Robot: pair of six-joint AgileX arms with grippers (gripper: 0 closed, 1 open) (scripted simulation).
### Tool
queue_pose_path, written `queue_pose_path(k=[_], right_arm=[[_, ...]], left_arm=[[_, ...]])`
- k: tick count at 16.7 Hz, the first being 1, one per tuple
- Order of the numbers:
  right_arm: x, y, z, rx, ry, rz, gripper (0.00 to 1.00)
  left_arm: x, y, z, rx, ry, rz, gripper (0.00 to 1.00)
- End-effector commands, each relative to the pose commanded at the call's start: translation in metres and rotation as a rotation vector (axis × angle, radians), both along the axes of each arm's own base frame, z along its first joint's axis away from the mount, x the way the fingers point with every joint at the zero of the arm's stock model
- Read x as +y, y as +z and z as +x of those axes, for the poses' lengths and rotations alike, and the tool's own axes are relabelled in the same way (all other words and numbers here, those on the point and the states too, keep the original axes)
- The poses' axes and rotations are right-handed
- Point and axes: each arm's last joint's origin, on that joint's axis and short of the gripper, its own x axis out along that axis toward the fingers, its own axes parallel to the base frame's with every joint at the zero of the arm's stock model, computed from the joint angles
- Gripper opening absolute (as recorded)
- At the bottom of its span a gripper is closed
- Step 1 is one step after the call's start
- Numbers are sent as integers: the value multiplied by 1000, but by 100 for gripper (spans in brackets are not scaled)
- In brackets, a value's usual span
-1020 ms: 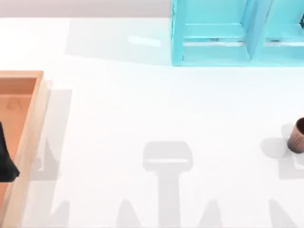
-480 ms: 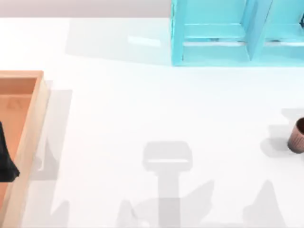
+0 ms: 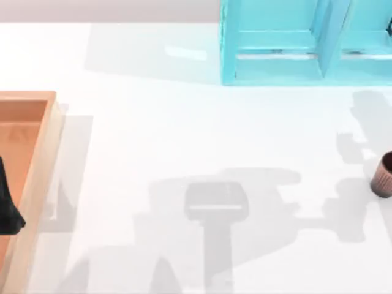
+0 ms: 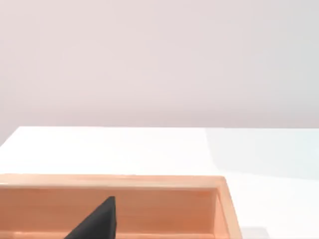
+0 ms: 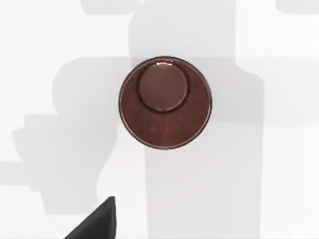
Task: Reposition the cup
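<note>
Tabletop scene seen from above, white and mostly bare. The cup (image 3: 384, 174), small, reddish-brown and finely ribbed, stood upright at the far right edge of the table (image 3: 184, 135). It was well apart from everything else. The right wrist view looked straight down into the cup (image 5: 165, 102). Its round inner floor was visible and nothing lay inside it.

One dark wedge of the right gripper (image 5: 94, 225) showed in that view, above the table and off to one side of the cup, not touching it. Whether that gripper was spread wide or closed could not be told.

A turquoise frame (image 3: 275, 43) with open compartments stood at the far edge, toward the right. What those compartments held could not be made out.

A shallow wooden tray (image 3: 38, 153) lay at the left edge of the table. A dark shape (image 3: 6, 205) sat over its floor, and what it was could not be told. The left wrist view showed the tray's pale wooden wall (image 4: 149, 181), with one dark wedge of the left gripper (image 4: 94, 225) over the tray's inside. Its spread could not be told either.

Soft grey shadows of the arms fell across the middle and right of the table.
</note>
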Motion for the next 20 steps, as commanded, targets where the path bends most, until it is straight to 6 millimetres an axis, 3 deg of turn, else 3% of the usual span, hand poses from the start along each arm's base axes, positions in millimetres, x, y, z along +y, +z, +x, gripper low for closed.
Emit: queue_pose_path(k=[5,13,20], right_arm=[[2,-10,40,160,-3,6,100],[2,-17,44,178,-4,8,100],[3,-92,48,167,-2,8,100]], left_arm=[[0,0,0,0,0,0,100],[0,0,0,0,0,0,100],[0,0,0,0,0,0,100]])
